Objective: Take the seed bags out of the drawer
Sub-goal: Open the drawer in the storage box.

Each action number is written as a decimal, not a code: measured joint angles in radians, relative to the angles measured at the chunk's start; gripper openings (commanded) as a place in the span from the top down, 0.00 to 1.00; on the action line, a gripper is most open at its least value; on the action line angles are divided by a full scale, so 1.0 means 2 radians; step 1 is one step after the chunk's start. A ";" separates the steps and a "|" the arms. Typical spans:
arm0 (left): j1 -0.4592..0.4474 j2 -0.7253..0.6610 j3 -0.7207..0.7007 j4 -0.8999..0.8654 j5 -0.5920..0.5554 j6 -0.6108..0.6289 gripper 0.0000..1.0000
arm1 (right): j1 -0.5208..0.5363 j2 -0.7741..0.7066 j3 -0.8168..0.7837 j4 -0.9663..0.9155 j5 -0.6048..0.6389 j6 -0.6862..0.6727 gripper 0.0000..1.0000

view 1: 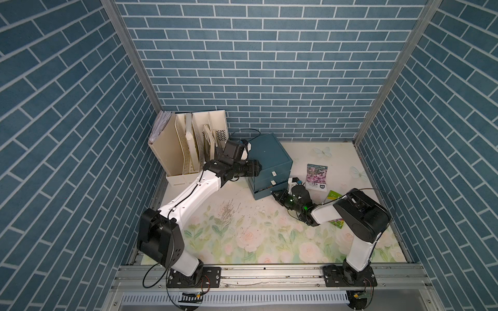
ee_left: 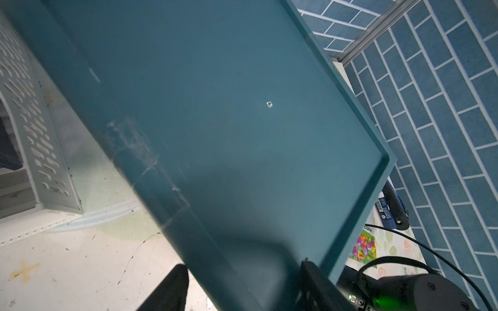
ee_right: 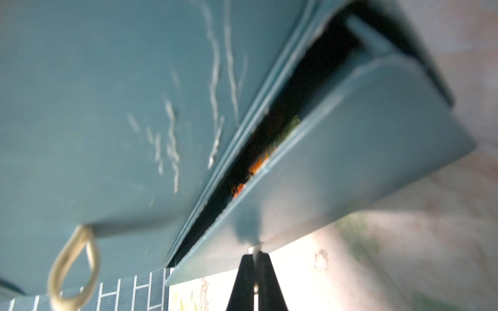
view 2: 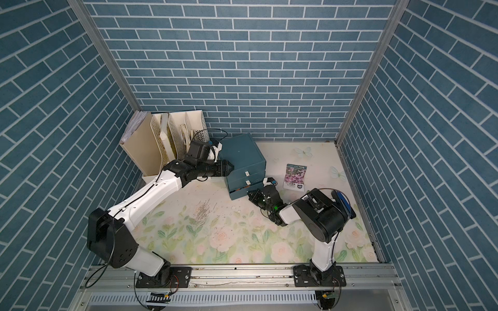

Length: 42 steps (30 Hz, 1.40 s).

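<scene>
A teal drawer cabinet (view 1: 269, 159) (view 2: 242, 153) stands at the back middle, its bottom drawer (view 1: 265, 193) (ee_right: 350, 161) pulled out a crack. Through the gap an orange seed bag (ee_right: 256, 164) shows. My right gripper (ee_right: 254, 258) (view 1: 275, 194) is shut on that drawer's thin cream pull loop. My left gripper (ee_left: 242, 290) (view 1: 257, 167) sits against the cabinet's upper left edge, jaws apart, one finger on either side of that edge. A purple-pink seed bag (view 1: 316, 175) (view 2: 295, 176) lies on the table right of the cabinet. A green-white seed bag (view 1: 334, 194) (ee_left: 363, 247) is partly hidden under the right arm.
A cream file organiser (view 1: 188, 150) stands just left of the cabinet, close behind the left wrist. The pull loop (ee_right: 72, 266) of the drawer above hangs loose. A dark blue pack (view 2: 343, 202) lies behind the right arm near the right wall. Small crumbs dot the floral mat (view 1: 229, 212).
</scene>
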 measured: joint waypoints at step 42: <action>0.000 -0.004 -0.006 0.007 -0.011 -0.009 0.30 | 0.046 -0.191 -0.074 -0.247 -0.072 -0.054 1.00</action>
